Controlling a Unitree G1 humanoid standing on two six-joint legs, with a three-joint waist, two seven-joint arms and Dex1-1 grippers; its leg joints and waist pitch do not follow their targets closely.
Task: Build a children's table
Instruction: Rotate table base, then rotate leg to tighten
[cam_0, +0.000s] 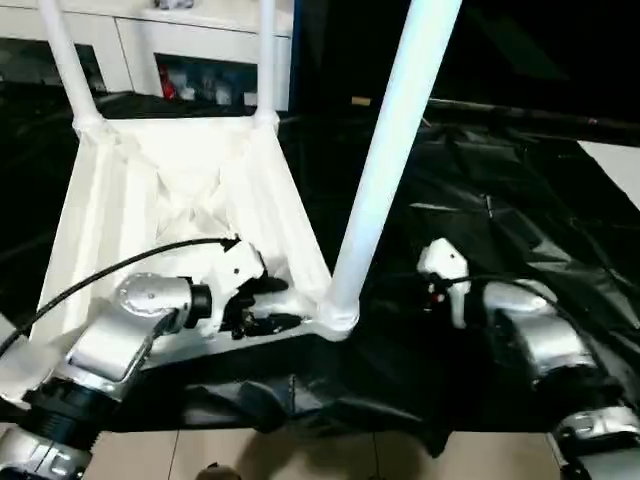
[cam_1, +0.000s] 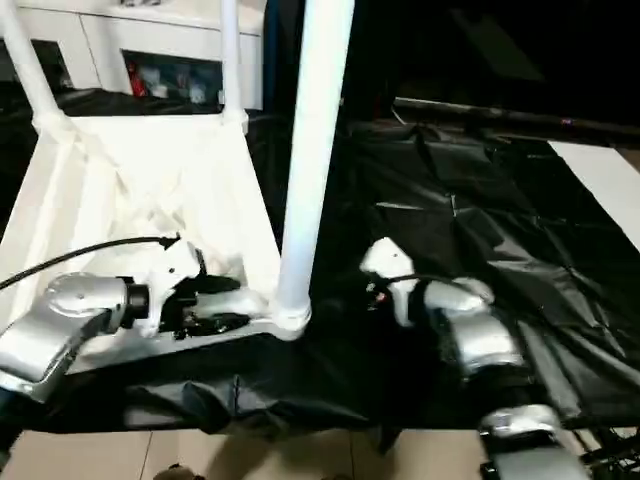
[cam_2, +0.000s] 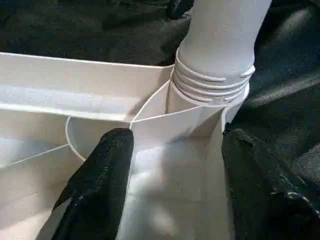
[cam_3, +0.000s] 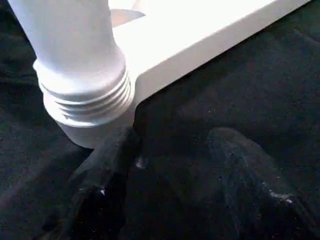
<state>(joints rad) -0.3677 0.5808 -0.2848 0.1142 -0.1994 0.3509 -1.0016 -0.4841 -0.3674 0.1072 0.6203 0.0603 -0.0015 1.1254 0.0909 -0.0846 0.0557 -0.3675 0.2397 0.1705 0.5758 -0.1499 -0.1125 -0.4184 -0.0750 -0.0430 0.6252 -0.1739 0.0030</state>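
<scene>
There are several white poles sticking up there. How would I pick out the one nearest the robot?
Find the big white tabletop lying upside down on the black sheet. Three legs stand up from its corners; go to the corner closest to the robot, between its two arms. That leg looks the thickest, and screw threads show at its base, beside the left gripper.

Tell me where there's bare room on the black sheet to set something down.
The black sheet lies bare to the right of the near leg, beyond the right gripper, up to the white panel. Crowded: the near corner socket, where the left gripper works on the tabletop.
</scene>
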